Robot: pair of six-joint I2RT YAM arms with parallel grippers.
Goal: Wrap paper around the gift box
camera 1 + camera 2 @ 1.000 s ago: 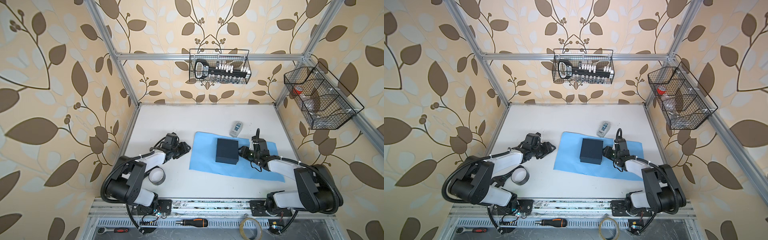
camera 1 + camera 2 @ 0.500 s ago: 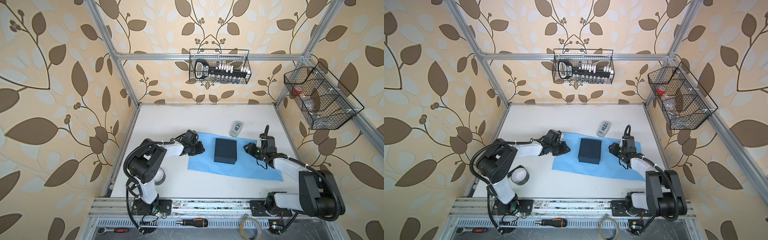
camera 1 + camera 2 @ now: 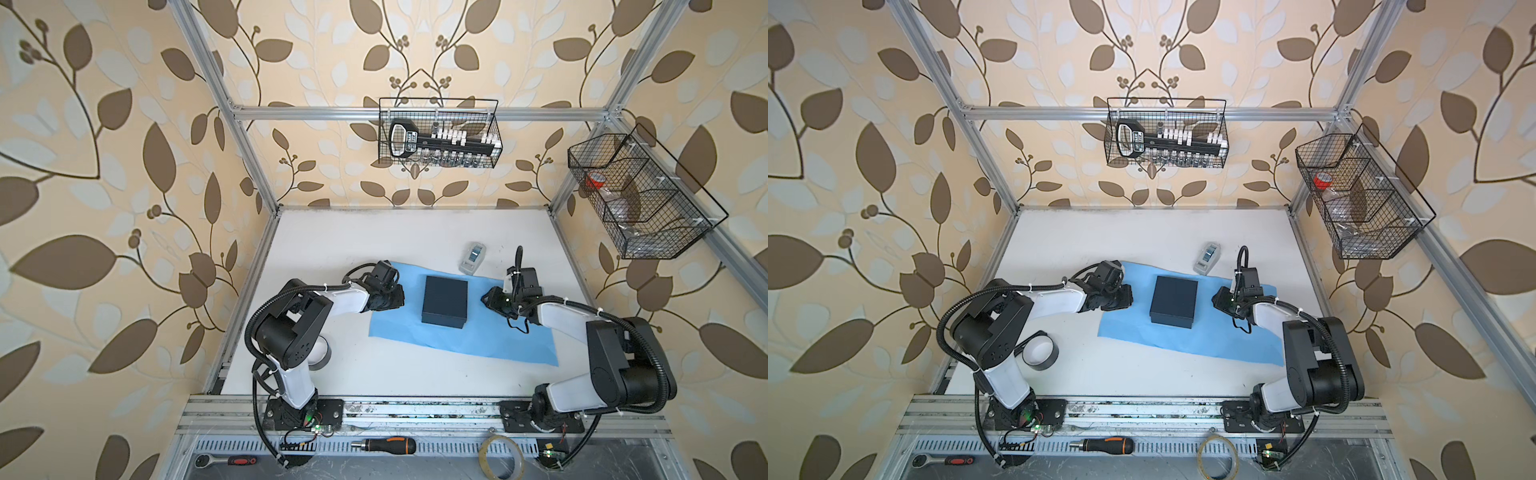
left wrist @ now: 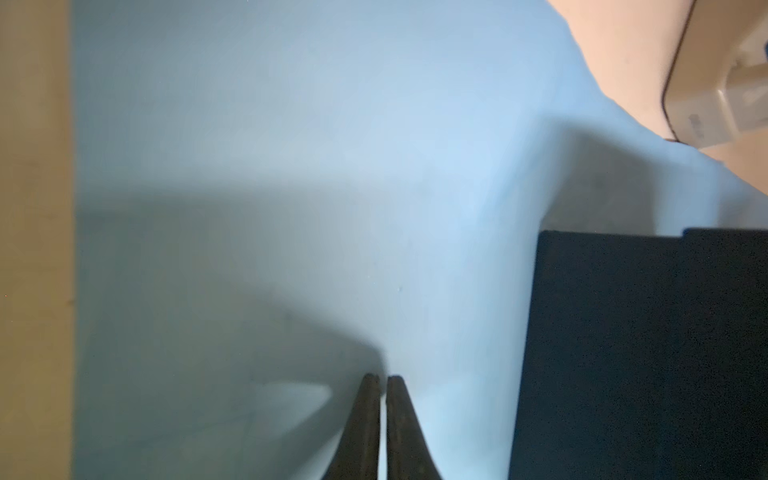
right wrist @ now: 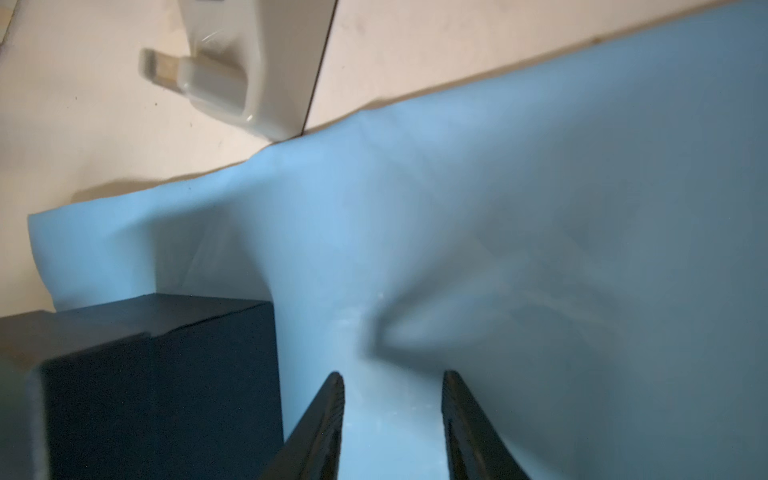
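Note:
The dark navy gift box (image 3: 444, 301) (image 3: 1174, 301) sits flat on the sky-blue paper (image 3: 478, 338) (image 3: 1204, 338), which is spread on the white table. My left gripper (image 3: 398, 294) (image 3: 1128, 296) is low over the paper's left edge, left of the box. In the left wrist view its fingers (image 4: 370, 415) stand together with only a hairline between them, over the paper (image 4: 332, 166) and beside the box (image 4: 644, 353). I cannot tell whether paper is pinched. My right gripper (image 3: 485, 300) (image 5: 392, 374) stands open over the paper (image 5: 540, 208), just right of the box (image 5: 158, 386).
A small grey tape dispenser (image 3: 473, 258) (image 5: 232, 70) stands just behind the paper's far edge. A black tape roll (image 3: 1038, 351) lies by the left arm's base. Wire baskets (image 3: 438, 133) (image 3: 640, 195) hang on the back and right walls. A screwdriver (image 3: 384, 445) and a clear tape roll (image 3: 500, 457) lie at the front rail.
My left gripper swung in from the bare table onto the paper's left edge and closed. My right gripper drew back from the box's right side and narrowed somewhat.

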